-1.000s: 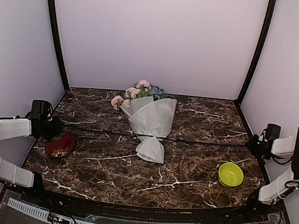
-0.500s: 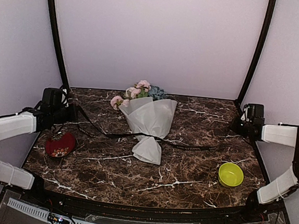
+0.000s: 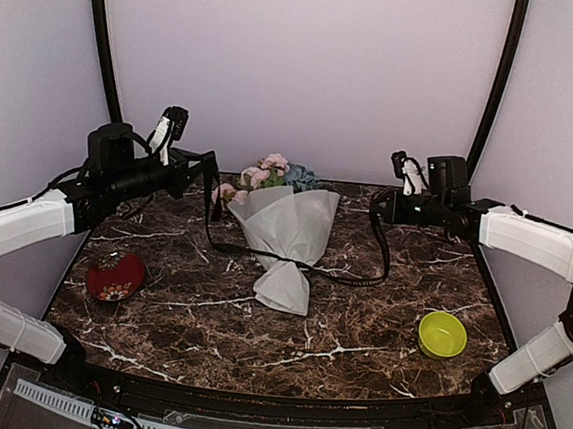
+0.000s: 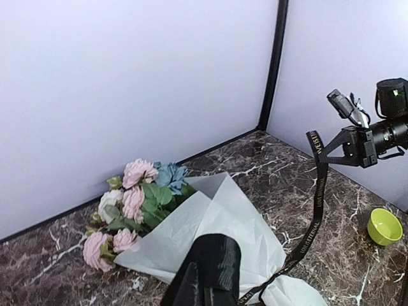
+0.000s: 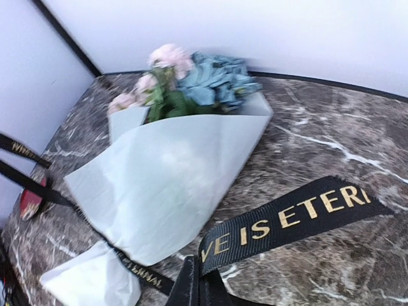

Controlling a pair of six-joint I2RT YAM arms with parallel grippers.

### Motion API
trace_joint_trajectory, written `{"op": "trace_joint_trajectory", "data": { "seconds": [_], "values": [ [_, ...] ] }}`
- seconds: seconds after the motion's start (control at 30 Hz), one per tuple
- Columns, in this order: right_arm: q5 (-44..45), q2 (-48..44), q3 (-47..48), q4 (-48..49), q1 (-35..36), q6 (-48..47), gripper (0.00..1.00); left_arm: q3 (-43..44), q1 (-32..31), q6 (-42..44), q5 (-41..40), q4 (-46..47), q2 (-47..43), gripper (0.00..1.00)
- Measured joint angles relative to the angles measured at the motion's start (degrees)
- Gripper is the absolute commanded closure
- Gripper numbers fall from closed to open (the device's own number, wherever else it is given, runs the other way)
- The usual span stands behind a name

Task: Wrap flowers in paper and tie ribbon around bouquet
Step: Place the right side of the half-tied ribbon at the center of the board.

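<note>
Red dish (image 3: 115, 278) left, lime bowl (image 3: 442, 335) right, marble table (image 3: 354, 356).

Stems of flowers (image 3: 270, 168) hidden by paper (image 3: 290, 230). Ribbon (image 4: 317, 197) partly covered by left gripper (image 4: 213, 248) in wrist view. Left & right gripper (image 5: 199, 275) cut off at btm edge.

I see the bouquet (image 3: 282, 242) lying on the marble tabletop (image 3: 356, 333), its pink, white and blue-grey flowers (image 3: 268, 173) toward the far wall, in a frosted white paper cone (image 3: 294, 223). A black, gold-lettered ribbon (image 3: 356, 280) runs at its pinched neck, both ends raised.
</note>
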Motion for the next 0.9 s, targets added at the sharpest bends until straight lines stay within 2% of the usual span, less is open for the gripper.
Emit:
{"op": "trace_joint_trajectory", "data": {
  "seconds": [0.27, 0.5, 0.57, 0.67, 0.8, 0.87, 0.9],
  "values": [
    [-7.26, -0.22, 4.02, -6.25, 8.68, -4.61, 1.00, 0.48, -1.16, 3.93, 3.52, 4.39, -0.15, 1.00],
    [-10.05, -1.31, -0.59, -10.78, 13.49, -5.66, 0.99, -2.08, -2.03, 5.55, 3.56, 5.86, -4.81, 1.00],
    [-9.57, -1.25, -2.38, -12.44, 14.32, -5.07, 0.86, -2.43, -2.08, 5.84, 3.19, 6.45, -5.97, 1.00],
    [-7.54, -0.72, -4.59, -15.41, 14.88, -2.93, 0.51, -2.64, -2.08, 6.01, 3.13, 7.06, -6.86, 1.00],
    [-0.92, 1.86, -4.46, -21.59, 14.88, -1.20, 0.22, -2.97, -2.08, 5.99, 3.39, 7.72, -7.19, 1.00],
    [2.19, 2.10, -4.11, -23.85, 14.84, -0.20, 0.16, -3.04, -2.08, 5.99, 3.54, 7.67, -7.19, 1.00],
    [3.61, 1.77, -3.74, -24.35, 14.84, -0.04, 0.18, -3.04, -2.08, 5.99, 3.63, 7.67, -7.19, 1.00]
  ]
}}
